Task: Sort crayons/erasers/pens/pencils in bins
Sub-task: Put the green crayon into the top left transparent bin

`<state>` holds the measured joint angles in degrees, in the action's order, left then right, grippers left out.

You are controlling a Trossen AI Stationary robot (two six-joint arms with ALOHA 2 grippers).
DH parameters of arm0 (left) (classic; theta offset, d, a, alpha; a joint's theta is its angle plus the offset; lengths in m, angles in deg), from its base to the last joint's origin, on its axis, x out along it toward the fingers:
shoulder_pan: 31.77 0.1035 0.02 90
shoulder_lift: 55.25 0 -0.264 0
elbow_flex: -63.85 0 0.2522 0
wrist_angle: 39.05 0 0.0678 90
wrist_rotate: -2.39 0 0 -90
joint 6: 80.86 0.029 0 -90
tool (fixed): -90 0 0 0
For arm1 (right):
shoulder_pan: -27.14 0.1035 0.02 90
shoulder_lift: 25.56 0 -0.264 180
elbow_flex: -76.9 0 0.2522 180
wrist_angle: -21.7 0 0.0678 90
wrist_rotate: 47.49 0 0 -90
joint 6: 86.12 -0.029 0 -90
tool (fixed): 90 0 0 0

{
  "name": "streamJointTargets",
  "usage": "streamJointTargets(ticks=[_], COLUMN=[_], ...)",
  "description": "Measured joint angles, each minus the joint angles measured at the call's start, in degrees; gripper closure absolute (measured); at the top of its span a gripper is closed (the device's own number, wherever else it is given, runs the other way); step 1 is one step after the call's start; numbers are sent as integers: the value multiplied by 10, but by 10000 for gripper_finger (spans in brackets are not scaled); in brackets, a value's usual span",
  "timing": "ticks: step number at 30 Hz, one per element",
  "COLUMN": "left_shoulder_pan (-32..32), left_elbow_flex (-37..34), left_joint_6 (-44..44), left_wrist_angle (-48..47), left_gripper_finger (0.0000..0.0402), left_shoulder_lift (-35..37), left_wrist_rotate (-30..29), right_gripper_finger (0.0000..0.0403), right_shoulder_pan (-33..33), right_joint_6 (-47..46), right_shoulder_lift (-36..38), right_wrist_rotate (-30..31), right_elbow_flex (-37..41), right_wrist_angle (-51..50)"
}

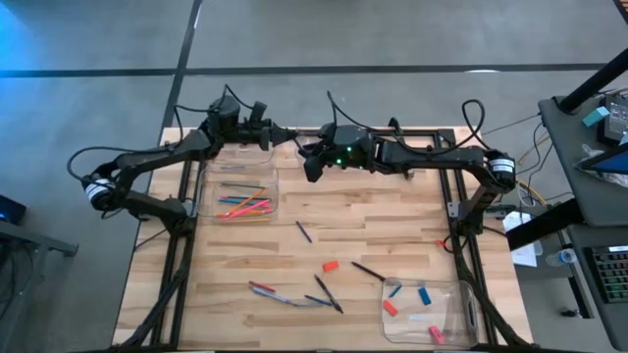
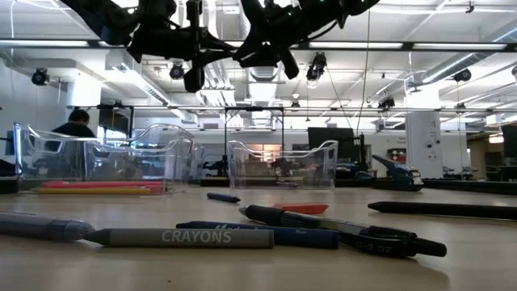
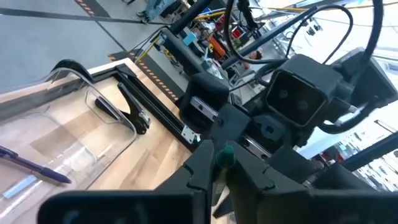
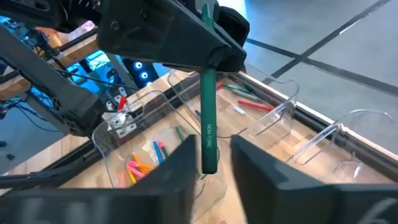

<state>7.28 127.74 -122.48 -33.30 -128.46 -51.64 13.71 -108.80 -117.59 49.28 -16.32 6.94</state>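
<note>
A green stick (image 4: 208,118) is held aslant above the table's far middle, where my two grippers meet. My left gripper (image 4: 210,57) comes from the left and is shut on the stick's upper part. My right gripper (image 4: 215,163) is open, its fingers standing on either side of the stick's lower end with a gap showing. In the high view the left gripper (image 1: 285,137) and right gripper (image 1: 307,149) are tip to tip. A clear bin (image 1: 208,191) at the left holds coloured sticks. Another bin (image 1: 461,294) at the near right holds blue and red-orange erasers. My left gripper pinches the green stick's upper part (image 4: 207,76) between its two fingers. The fingers lie level and across the stick. The stick slants from them toward my right gripper, clear of the table and bins; its top end (image 3: 226,155) shows between the fingertips.
Loose on the wooden table lie dark pens (image 1: 304,231) (image 1: 329,292) (image 1: 368,272), a red-orange eraser (image 1: 330,265) and mixed sticks (image 1: 275,294). Below the grippers stand further clear bins (image 4: 140,134) (image 4: 273,102) along the far edge. Room is free in the table's middle.
</note>
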Motion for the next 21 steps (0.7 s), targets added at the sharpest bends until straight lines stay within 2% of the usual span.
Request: streamJointTargets(ticks=[6, 10, 15, 19, 21], left_shoulder_pan=[9, 23, 48, 73, 88], left_elbow_flex=[0, 0, 2, 6, 9], left_joint_6=[5, 6, 2, 5, 26], left_wrist_angle=[0, -1, -9, -10, -44], left_gripper_finger=[384, 384, 384, 384, 384], left_shoulder_lift=[0, 0, 11, 28, 39], left_wrist_rotate=[1, 1, 13, 15, 15], right_gripper_finger=[191, 134, 103, 100, 103], right_shoulder_pan=[0, 0, 0, 0, 0], right_joint_6=[-2, -3, -11, -29, -29], right_shoulder_lift=[0, 0, 0, 0, 0], right_wrist_rotate=[-8, -8, -8, -10, -10], right_elbow_flex=[0, 0, 0, 0, 0], right_wrist_angle=[-4, -4, -5, -5, -7])
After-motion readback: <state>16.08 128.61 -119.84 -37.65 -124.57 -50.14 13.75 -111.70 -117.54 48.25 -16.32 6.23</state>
